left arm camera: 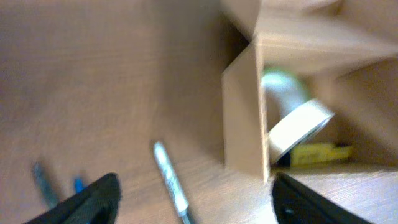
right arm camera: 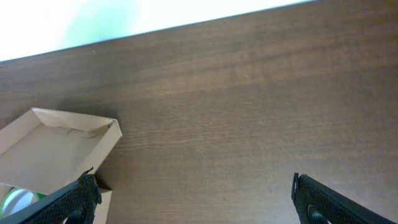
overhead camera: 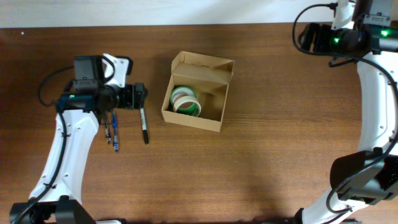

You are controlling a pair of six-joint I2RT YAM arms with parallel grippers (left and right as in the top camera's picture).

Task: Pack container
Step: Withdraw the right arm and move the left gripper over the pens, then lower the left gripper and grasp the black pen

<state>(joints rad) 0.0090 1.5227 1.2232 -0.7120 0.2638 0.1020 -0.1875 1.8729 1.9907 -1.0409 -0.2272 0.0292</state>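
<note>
The container, a tan cardboard box point(overhead camera: 214, 99) with its flap lid open toward the back, sits mid-table. Inside at its left lie tape rolls point(overhead camera: 185, 100), white and green. In the left wrist view the box wall point(left arm camera: 244, 118) and the tape rolls point(left arm camera: 295, 121) show, with something yellow point(left arm camera: 314, 153) beneath them. A silver-black marker point(overhead camera: 143, 126) lies left of the box and shows in the left wrist view point(left arm camera: 171, 182). My left gripper point(overhead camera: 138, 96) is open and empty, hovering above the marker's upper end point(left arm camera: 194, 199). My right gripper point(right arm camera: 194, 202) is open and empty at the far right back, away from the box point(right arm camera: 59, 143).
Two pens, one blue point(overhead camera: 115, 133) and one dark point(overhead camera: 107, 130), lie left of the marker; they also show blurred in the left wrist view point(left arm camera: 46, 186). The table's back edge point(right arm camera: 186, 22) meets a white surface.
</note>
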